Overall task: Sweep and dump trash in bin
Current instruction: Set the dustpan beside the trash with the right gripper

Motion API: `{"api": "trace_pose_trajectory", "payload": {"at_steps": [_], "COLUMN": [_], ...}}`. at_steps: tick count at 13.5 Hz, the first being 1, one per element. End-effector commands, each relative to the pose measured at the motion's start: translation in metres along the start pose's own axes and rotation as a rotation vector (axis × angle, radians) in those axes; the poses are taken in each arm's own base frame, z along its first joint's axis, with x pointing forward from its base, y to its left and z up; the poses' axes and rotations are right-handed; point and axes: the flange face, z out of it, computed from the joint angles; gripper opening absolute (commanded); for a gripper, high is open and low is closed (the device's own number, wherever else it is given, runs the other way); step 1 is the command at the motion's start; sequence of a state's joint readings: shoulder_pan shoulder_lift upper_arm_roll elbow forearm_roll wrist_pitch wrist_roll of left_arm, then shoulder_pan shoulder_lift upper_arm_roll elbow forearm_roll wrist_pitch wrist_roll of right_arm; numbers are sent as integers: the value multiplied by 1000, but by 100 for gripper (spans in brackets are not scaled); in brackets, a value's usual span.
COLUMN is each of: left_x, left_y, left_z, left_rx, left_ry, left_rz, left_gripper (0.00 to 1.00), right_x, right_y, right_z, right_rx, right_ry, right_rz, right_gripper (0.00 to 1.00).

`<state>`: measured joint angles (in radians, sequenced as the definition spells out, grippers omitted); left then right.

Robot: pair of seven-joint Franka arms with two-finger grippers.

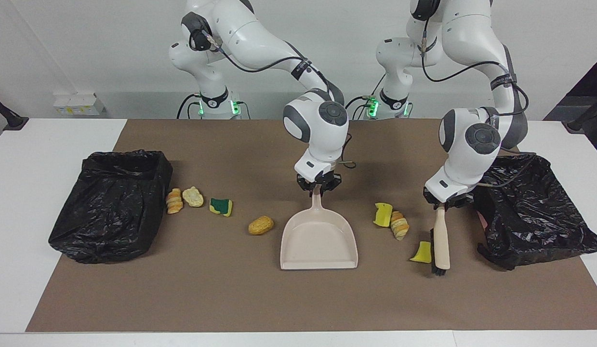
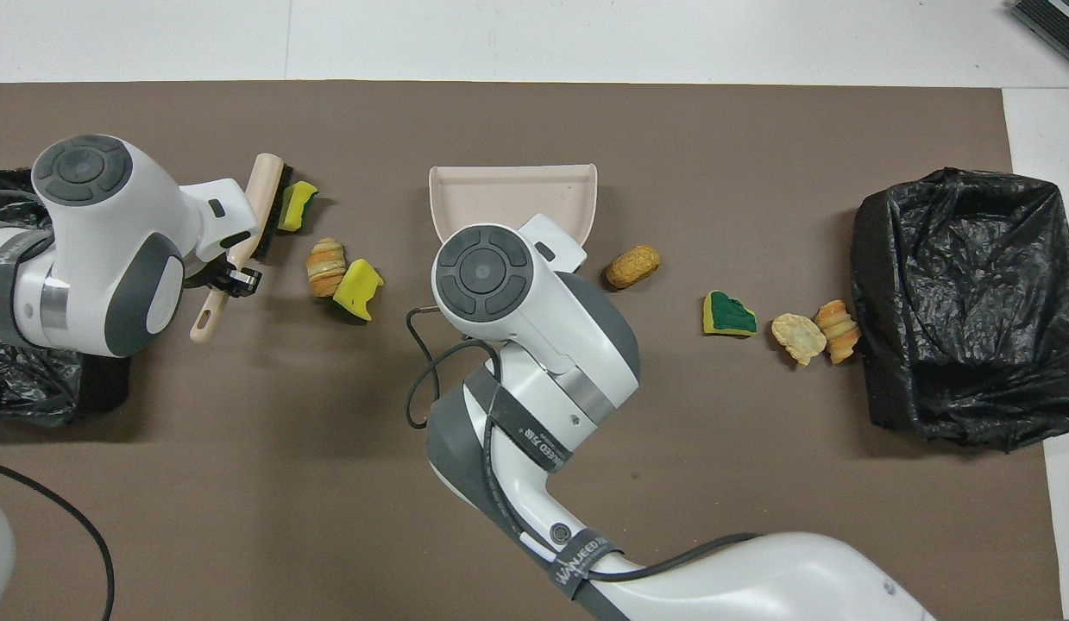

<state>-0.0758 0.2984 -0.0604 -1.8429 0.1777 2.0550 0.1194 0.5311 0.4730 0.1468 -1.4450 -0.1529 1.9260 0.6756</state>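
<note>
— Both claws are busy, so ask away.

— What has your right gripper [image 1: 318,189] got?

— It is clamped on the handle of the beige dustpan [image 1: 319,241], which is held tilted over the brown mat [image 1: 231,299] in the middle of the table, its open mouth pointing away from my bases.

— And the left gripper [image 1: 443,204]?

— Closed on the handle of the beige brush [image 1: 441,241]. The brush is held over the mat toward my left arm's end, black bristles at the tip farther from me, just beside the black-bagged bin [image 1: 534,212] there.

— Where is the trash?

— Seven pieces, all on the mat. Right beside the bristles sits a yellow sponge scrap [image 1: 422,253]. A little nearer to me lie a croissant [image 1: 400,225] and a yellow sponge piece [image 1: 383,214], touching each other, between the brush and the dustpan. Toward my right arm's end, a golden-brown lump [image 1: 260,225] rests just beside the dustpan. Then comes a yellow-and-green sponge [image 1: 221,206], then a pale bread lump [image 1: 192,196] touching a second croissant [image 1: 174,201], which lies up against the second black-bagged bin [image 1: 115,212].

— Anything in the dustpan?

— I see only its bare tray in both views.
</note>
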Motion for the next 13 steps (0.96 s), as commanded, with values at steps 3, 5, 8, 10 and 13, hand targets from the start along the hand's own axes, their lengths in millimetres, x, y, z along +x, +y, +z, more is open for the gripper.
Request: {"api": "trace_pose_trajectory", "payload": {"at_steps": [3, 5, 8, 10, 13], "left_x": [-24, -27, -43, -48, -46], "left_y": [34, 61, 91, 104, 93], "left_z": [-4, -9, -9, -15, -42], "left_rx": [-48, -42, -82, -140, -173], "left_ry": [-35, -70, -115, -122, -76], "left_rz": [-73, -94, -83, -150, -198], "left_gripper": [0, 0, 0, 0, 0], "right_x": [-4, 1, 1, 5, 1], "right_y": [60, 83, 104, 122, 122], "right_z": [-32, -29, -20, -11, -5], "right_rx": [-17, -21, -4, 20, 32], "right_ry": [-123, -176, -231, -252, -217], "right_rz": [-328, -508, -774, -1016, -1175], "right_gripper": [0, 0, 0, 0, 0]}}
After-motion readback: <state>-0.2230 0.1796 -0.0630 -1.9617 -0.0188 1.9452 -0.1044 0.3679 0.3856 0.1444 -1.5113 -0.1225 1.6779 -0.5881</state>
